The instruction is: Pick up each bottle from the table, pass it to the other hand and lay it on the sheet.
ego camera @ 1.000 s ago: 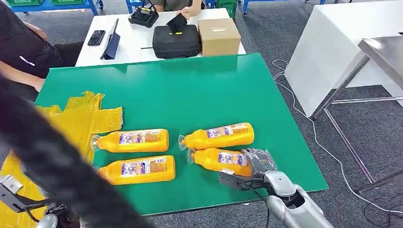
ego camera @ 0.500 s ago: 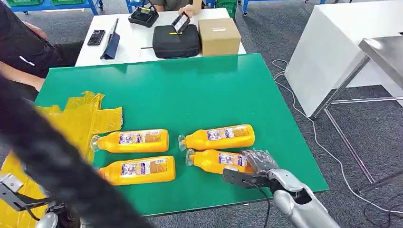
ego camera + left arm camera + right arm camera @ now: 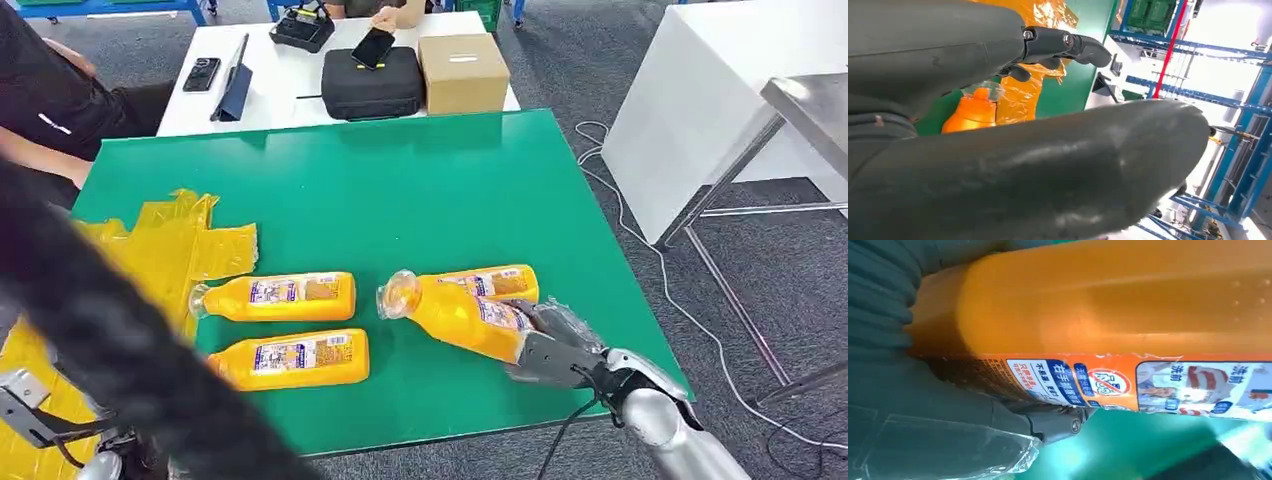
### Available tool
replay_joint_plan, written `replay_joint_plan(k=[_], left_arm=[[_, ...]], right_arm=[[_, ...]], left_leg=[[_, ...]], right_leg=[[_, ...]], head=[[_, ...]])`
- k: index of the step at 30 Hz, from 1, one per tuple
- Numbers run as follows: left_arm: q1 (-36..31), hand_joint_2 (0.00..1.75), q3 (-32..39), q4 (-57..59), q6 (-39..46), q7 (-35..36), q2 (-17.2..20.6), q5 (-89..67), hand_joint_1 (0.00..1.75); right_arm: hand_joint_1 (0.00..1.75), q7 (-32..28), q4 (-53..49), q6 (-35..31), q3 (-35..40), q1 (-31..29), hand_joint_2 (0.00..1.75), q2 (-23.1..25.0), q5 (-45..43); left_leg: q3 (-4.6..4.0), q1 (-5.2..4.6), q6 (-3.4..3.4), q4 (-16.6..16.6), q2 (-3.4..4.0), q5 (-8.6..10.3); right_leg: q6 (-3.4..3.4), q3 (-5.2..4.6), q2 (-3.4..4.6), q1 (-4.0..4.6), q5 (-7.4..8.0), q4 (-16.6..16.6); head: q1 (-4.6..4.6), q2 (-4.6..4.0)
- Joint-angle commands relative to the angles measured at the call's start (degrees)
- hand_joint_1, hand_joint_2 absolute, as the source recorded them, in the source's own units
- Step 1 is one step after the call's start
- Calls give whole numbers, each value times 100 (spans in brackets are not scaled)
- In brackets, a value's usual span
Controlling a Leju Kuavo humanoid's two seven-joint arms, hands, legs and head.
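Several orange bottles with clear caps lie on the green table (image 3: pixel 420 190). My right hand (image 3: pixel 555 345) grips the base of one bottle (image 3: pixel 455 315) and holds it tilted, cap end raised toward the left. The right wrist view shows that bottle (image 3: pixel 1128 315) close up with the hand (image 3: pixel 923 405) wrapped round it. Behind it lies another bottle (image 3: pixel 495 282). Two more bottles (image 3: pixel 275 296) (image 3: pixel 295 357) lie at the left. The crumpled yellow sheet (image 3: pixel 150 250) covers the table's left part. My left hand (image 3: pixel 1058 45) hovers with fingers apart and nothing in it, near a bottle (image 3: pixel 973 110).
A person in black (image 3: pixel 45 95) sits at the table's far left. A white table (image 3: pixel 300 70) behind carries a black case (image 3: pixel 370 88), a cardboard box (image 3: pixel 462 72) and phones. A dark blurred shape (image 3: pixel 110 330) crosses the left foreground. A metal table (image 3: pixel 800 110) stands at right.
My right hand has closed on the front right bottle and lifted it off the table, tipping its cap end upward. The other bottles have not moved.
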Motion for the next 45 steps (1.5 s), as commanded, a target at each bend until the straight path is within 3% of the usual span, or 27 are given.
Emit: replay_joint_plan(k=[1, 7, 8, 11, 13, 14, 20, 31, 37, 45], left_arm=[[117, 0, -213, -488, -30, 80, -156, -195, 0], [-53, 0, -464, -421, -56, 152, -183, -250, 0], [-172, 175, -593, -327, -109, 175, -182, -256, 0], [-627, 175, -988, 49, -180, 339, -243, -213, 0], [-838, 175, -1196, 259, -159, 383, -240, -208, 0], [-979, 175, -1306, 397, -136, 394, -255, -178, 0], [-1214, 175, -1412, 568, 37, 389, -218, -75, 0], [-1167, 175, -1337, 490, 85, 397, -191, -46, 0], [-1227, 175, -1181, 440, 180, 440, -171, -27, 0], [-1171, 175, -1119, 442, 183, 444, -192, -38, 0]], right_arm=[[175, 235, 313, -601, -208, -1001, 175, 973, 394], [175, 289, 1068, -855, 205, -1678, 175, 1313, 475], [175, 285, 1522, -975, 357, -2078, 175, 1519, 411], [175, 460, 2942, -1537, 1046, -3237, 175, 2146, 635], [175, 515, 3420, -1809, 1287, -3564, 175, 2443, 626], [175, 575, 3635, -1951, 1439, -3697, 175, 2656, 663], [175, 1013, 4198, -2193, 2174, -3917, 175, 3433, 1274], [175, 1049, 4141, -2120, 2297, -3873, 175, 3439, 1312], [175, 1288, 4072, -1878, 2754, -3858, 175, 3663, 1634], [175, 1346, 3560, -1814, 3096, -3523, 175, 3519, 1762]], left_leg=[[7, -2, -7, 0, 34, -9], [9, 1, -9, -4, 21, -1], [16, 1, -10, -7, 24, -3], [22, 2, -18, 1, 38, -13], [14, 0, -13, 4, 75, -5], [-5, -3, -11, -2, 46, 11], [6, 3, -23, -9, 34, 25], [-38, 7, -13, -3, 6, 29], [-37, 3, -18, -3, 14, 26], [-32, 7, -17, -6, 0, 26]], right_leg=[[1, -4, 26, -2, 1, 2], [-1, -2, 13, 1, 2, -3], [-1, 3, 14, 1, 2, -5], [-1, 6, 19, 3, -5, 1], [-2, -17, 63, 0, 14, 10], [-2, -26, 42, -3, 17, 11], [-20, -17, 27, 4, 15, 9], [-14, -48, 0, 10, 11, 11], [-18, -49, 7, -2, 9, 15], [-17, -40, -6, 9, 7, 7]], head=[[0, 0], [0, 0], [0, 2], [0, 0], [0, 0], [-2, 0], [2, 0], [2, 0], [2, 0], [2, 0]])
